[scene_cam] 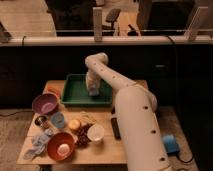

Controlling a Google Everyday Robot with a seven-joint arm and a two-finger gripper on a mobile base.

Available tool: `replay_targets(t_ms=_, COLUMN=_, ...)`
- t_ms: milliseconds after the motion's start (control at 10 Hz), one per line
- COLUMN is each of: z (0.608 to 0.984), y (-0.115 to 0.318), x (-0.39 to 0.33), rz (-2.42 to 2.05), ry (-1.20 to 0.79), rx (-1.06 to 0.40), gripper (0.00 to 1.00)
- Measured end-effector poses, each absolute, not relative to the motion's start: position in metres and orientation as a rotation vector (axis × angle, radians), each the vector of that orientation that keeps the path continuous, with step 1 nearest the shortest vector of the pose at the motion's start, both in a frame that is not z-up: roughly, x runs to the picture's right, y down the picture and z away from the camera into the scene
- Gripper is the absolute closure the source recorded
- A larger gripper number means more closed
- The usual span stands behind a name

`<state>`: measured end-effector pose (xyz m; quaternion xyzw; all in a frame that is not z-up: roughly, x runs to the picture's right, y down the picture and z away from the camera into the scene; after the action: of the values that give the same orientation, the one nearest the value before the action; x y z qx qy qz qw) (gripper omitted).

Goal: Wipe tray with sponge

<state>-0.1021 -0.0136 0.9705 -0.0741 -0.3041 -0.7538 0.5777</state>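
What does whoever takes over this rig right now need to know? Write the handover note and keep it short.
Gripper: down inside the tray, toward its right side, with the arm reaching in from the right.
Sponge: the pale lump under the gripper looks like it, sitting on the tray floor. Whether it is held can't be confirmed.
Tray: green, at the back of the table. The bowls and cups sit in front of it, apart from it.
Done: sponge is in the tray. How much has been wiped can't be told.
Left: probably sweep the left half, then lift out.
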Motion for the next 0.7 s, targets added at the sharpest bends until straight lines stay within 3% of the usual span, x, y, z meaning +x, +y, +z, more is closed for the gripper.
replay_targets(t_ms=400, z=0.940, y=0.017, x=-0.103, rz=-1.790, ry=-0.828, rx=-0.097, gripper=0.97)
replay_targets(t_ms=700, z=0.943, y=0.024, x=-0.072, rz=-1.744, ry=-0.847, rx=-0.104, gripper=0.97)
